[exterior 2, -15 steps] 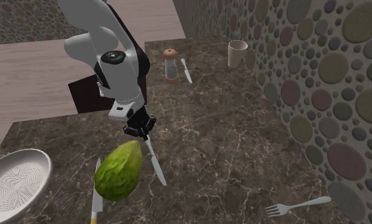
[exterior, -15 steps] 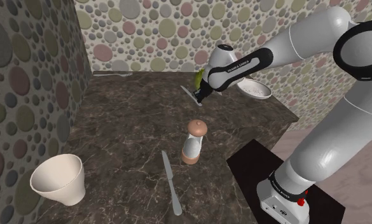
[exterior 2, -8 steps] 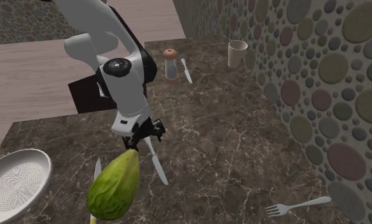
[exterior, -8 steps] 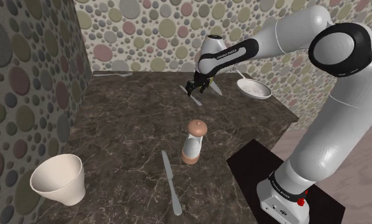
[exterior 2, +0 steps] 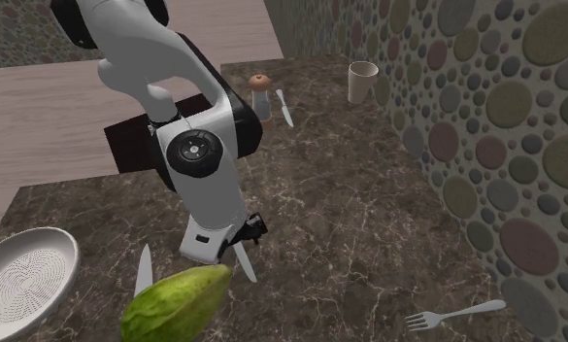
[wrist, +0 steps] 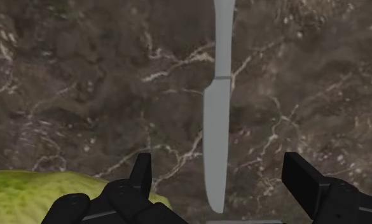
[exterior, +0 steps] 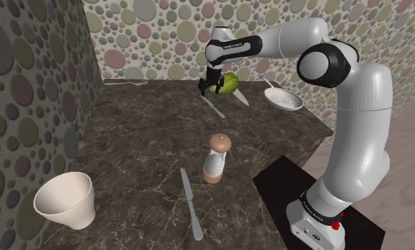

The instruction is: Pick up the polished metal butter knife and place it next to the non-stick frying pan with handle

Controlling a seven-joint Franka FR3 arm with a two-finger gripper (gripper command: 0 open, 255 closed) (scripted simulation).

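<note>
Gripper [wrist: 219, 170] wide open, holding nothing; knife [wrist: 216, 121] lies on the counter [wrist: 82, 95] between its fingers [wrist: 140, 177]. Pan [exterior: 285, 101] upper right of the shoulder view, cup [exterior: 62, 207] upright lower left.

white lettering on the arm's black forearm band [exterior: 235, 46] reads franka emika, only just legible.
</note>
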